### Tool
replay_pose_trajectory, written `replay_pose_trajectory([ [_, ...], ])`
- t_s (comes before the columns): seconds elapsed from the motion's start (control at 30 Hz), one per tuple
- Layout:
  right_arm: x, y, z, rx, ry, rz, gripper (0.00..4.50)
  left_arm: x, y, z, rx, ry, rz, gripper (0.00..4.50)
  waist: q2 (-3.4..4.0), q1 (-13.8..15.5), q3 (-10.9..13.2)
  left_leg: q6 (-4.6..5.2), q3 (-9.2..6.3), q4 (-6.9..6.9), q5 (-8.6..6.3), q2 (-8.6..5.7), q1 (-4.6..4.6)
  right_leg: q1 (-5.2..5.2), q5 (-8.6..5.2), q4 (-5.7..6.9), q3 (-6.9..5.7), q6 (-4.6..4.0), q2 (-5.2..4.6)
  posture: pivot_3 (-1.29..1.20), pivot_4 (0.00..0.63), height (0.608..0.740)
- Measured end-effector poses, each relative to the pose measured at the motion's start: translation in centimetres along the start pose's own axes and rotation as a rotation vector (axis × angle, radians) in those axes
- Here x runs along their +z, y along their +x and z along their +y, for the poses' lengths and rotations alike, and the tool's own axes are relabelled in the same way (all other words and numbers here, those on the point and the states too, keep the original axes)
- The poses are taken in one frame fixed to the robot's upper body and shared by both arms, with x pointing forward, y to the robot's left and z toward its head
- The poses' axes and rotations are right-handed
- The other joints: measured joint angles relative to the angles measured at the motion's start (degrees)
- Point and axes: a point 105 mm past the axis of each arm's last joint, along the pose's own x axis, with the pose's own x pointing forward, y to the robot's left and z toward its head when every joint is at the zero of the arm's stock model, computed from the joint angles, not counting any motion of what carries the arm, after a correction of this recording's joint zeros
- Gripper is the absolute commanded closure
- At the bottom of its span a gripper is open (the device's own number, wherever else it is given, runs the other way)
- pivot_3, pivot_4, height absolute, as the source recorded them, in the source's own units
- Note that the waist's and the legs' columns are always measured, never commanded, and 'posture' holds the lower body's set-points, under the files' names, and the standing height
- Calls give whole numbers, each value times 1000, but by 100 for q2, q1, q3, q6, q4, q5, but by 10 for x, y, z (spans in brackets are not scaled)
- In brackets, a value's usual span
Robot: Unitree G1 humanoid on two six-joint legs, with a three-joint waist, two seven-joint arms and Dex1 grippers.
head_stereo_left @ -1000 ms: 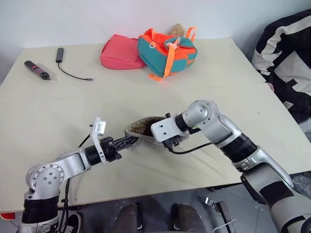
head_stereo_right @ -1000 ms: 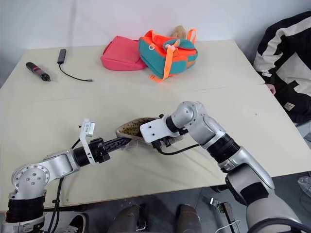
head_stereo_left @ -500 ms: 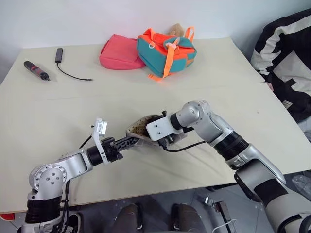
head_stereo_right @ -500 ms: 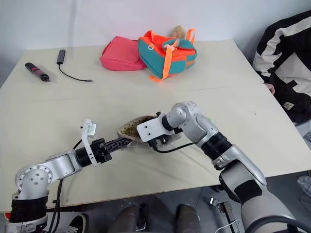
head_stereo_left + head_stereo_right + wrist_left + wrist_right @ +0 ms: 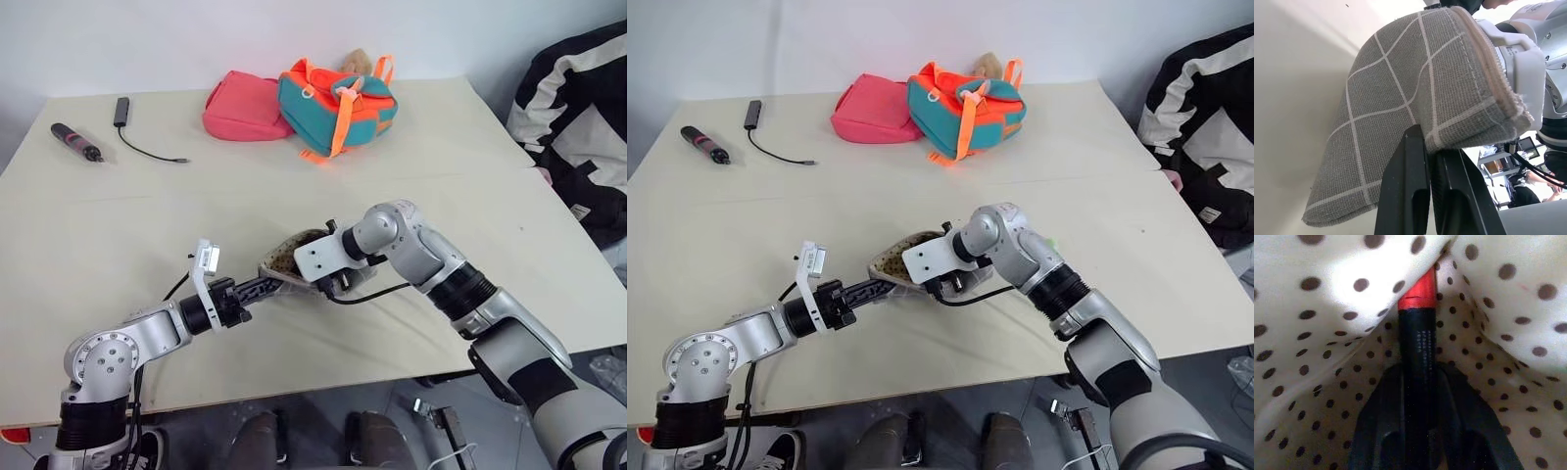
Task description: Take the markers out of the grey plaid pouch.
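- Pale table (image 5: 118,215) against a plain wall; pink pouch (image 5: 240,106) and teal-and-orange bag (image 5: 338,98) at its far edge, black-and-red tool (image 5: 75,141) and cable (image 5: 137,142) far off to the left, all well apart from both sets of fingers.
- Left gripper (image 5: 1432,161) clamped shut on the hem of the pouch (image 5: 1415,88), just beside the zip edge, holding the mouth up off the table.
- Right gripper (image 5: 1418,382) pushed inside the pouch, dotted lining close on every side of the fingers.
- Marker (image 5: 1418,338), red with a dark end, lying straight between the right fingers, dark end at the pads (image 5: 1386,401), red part running on past the tips into the fold of lining.
- Right fingers closed against both flanks of the marker, by the look of it; firmness of the hold hard to judge.
- Green marker just showing beyond the pouch, beside the right arm.
- Step in hand, judged: securing 1 marker before drawing it out.
- To do it well:
  - Squeeze fully on the dark end first, keeping lining out from between pad and marker.
  - Pull back along the marker's own length, towards the mouth, not sideways into the fabric.
  - Keep the left clamp steady and the mouth lifted, so the pouch neither follows the pull nor folds shut over the right fingers.
  - Clear the zip edge wholly before turning away.
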Motion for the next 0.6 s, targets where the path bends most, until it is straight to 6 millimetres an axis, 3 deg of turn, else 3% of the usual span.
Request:
replay_pose_trajectory([
  [0.13,12,-16,-4,-27,27,-63,3952,6,-1,1,12,36,-28,4500,0,7,0,0,0,-9,0,-1,-7,-5,0,0,-3,0,1,0,150,740],
  [0.3,13,-41,-14,-92,133,-134,3952,20,0,-3,-1,114,-79,4500,0,11,0,2,0,-20,-1,-5,-8,-3,0,-17,-6,0,-1,0,150,740],
  [0.43,8,-52,-19,-126,232,-176,3952,23,0,-3,-7,136,-89,4500,0,9,0,2,1,-32,-1,-4,-8,-4,0,-15,-8,0,1,0,150,740],
  [0.6,-2,-80,-26,-208,248,-176,3952,17,-5,14,75,155,-61,4500,-1,12,-1,4,6,-39,-1,-4,-7,-3,0,-24,-21,1,6,0,150,740],
])
